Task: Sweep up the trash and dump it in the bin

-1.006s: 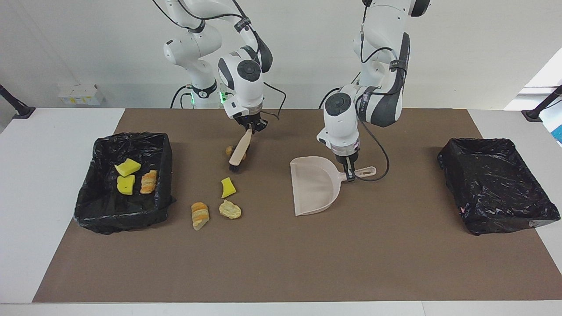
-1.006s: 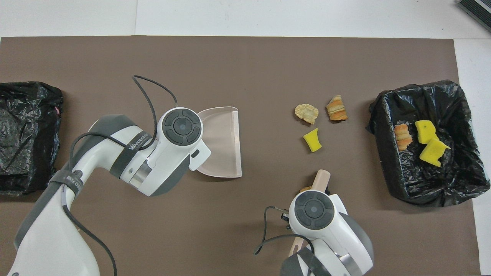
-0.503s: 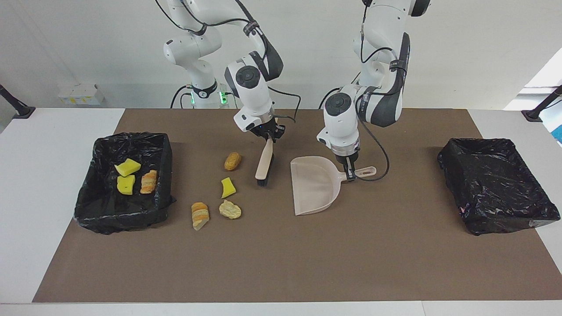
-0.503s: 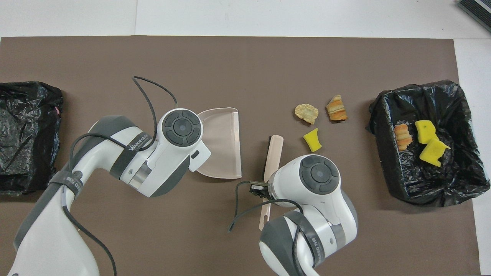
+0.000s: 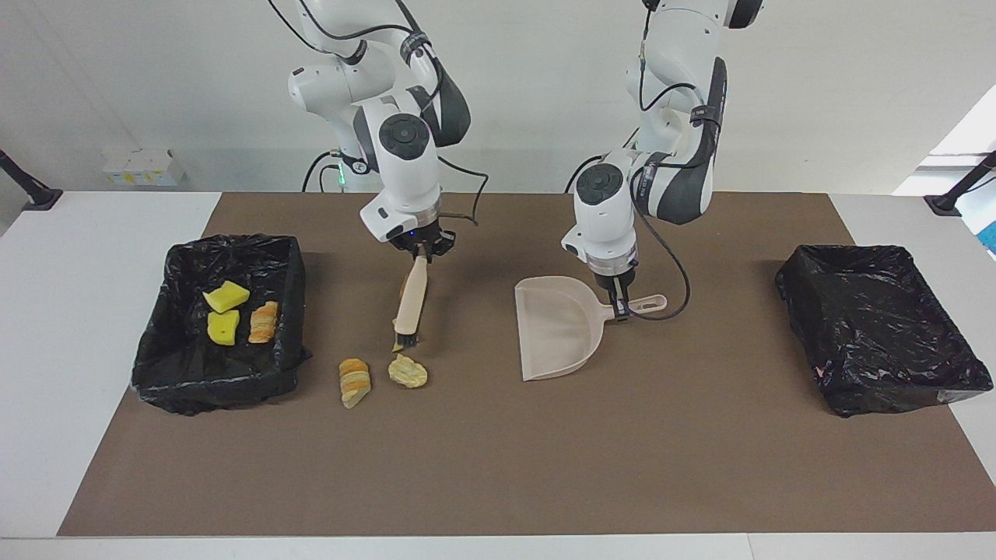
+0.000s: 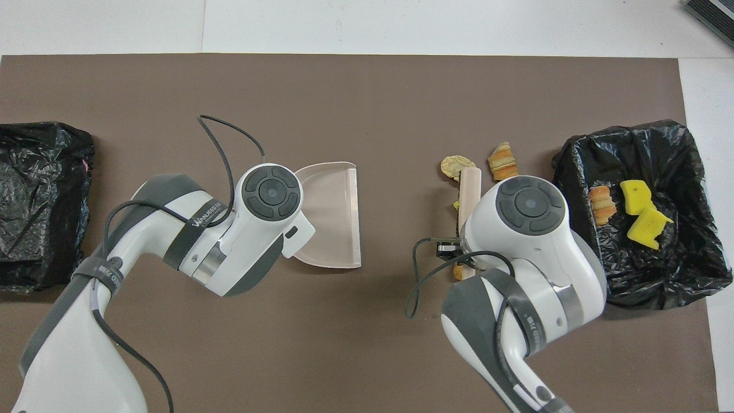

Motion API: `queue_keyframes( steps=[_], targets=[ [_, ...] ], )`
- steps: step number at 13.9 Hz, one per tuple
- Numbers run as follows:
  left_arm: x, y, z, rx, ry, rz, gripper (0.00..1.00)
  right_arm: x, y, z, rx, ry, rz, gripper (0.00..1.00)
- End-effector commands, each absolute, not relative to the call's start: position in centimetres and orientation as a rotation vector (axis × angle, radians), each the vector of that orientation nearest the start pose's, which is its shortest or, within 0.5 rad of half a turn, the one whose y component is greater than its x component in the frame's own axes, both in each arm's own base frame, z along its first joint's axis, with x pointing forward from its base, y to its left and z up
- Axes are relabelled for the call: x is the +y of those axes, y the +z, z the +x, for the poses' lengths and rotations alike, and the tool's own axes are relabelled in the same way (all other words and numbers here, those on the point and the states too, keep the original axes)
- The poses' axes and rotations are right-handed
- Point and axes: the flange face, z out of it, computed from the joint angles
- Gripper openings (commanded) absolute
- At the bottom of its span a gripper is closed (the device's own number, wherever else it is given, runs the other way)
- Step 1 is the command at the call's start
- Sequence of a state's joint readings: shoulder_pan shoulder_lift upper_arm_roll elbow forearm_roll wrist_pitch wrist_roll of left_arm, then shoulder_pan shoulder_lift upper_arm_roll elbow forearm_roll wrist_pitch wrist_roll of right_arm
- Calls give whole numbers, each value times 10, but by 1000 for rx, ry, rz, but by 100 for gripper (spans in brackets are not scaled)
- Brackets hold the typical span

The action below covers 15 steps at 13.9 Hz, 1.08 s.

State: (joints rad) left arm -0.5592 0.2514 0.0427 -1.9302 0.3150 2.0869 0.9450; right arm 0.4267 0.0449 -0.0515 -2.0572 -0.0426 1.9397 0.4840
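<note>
My right gripper (image 5: 420, 250) is shut on the handle end of a beige brush (image 5: 411, 299). The brush slants down, with its dark bristles over a yellow sponge scrap (image 5: 397, 348) of the trash. Beside it lie a pale pastry piece (image 5: 408, 372) and a striped pastry piece (image 5: 354, 381). A brown bread piece (image 6: 459, 271) peeks out under the right wrist. My left gripper (image 5: 620, 299) is shut on the handle of the beige dustpan (image 5: 556, 330), which rests flat on the mat. The black-lined bin (image 5: 233, 243) at the right arm's end holds two yellow sponges and a pastry.
A second black-lined bin (image 5: 879, 327) stands at the left arm's end of the brown mat (image 5: 498, 467). In the overhead view both wrists cover their own fingers, and the right arm hides part of the brush (image 6: 470, 189).
The right gripper carried the brush toward the dustpan, then back toward the right arm's end, onto the yellow scrap. The brown bread piece shifted slightly. The left arm and dustpan stayed put.
</note>
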Motion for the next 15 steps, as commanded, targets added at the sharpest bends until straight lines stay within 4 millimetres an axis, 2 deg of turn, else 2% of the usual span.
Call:
queue_keyframes(
  steps=[1, 2, 4, 7, 8, 11, 12, 13, 14, 15],
  targets=[
    [-282, 348, 515, 2097, 230, -1961, 0, 143, 402, 537, -67, 196, -3313, 0],
    [-282, 348, 515, 2096, 230, -1960, 0, 122, 404, 548, -189, 186, -3346, 0],
    [-282, 348, 515, 2096, 230, -1961, 0, 100, 388, 566, -378, 207, -3446, 0],
    [-282, 347, 515, 2095, 232, -1963, 0, 76, 360, 584, -493, 258, -3519, 0],
    [-282, 348, 515, 2093, 230, -1965, 0, 76, 353, 584, -534, 267, -3507, 0],
    [-281, 347, 515, 2087, 231, -1969, 0, 94, 343, 572, -598, 308, -3441, 0],
    [-282, 347, 515, 2089, 231, -1969, 0, 103, 341, 569, -568, 315, -3390, 0],
    [-282, 347, 515, 2089, 231, -1967, 0, 125, 338, 564, -563, 312, -3350, 0],
    [-282, 347, 514, 2089, 233, -1969, 0, 139, 335, 562, -563, 300, -3330, 0],
    [-280, 347, 514, 2088, 233, -1969, 0, 143, 332, 561, -509, 295, -3305, 0]
  ],
)
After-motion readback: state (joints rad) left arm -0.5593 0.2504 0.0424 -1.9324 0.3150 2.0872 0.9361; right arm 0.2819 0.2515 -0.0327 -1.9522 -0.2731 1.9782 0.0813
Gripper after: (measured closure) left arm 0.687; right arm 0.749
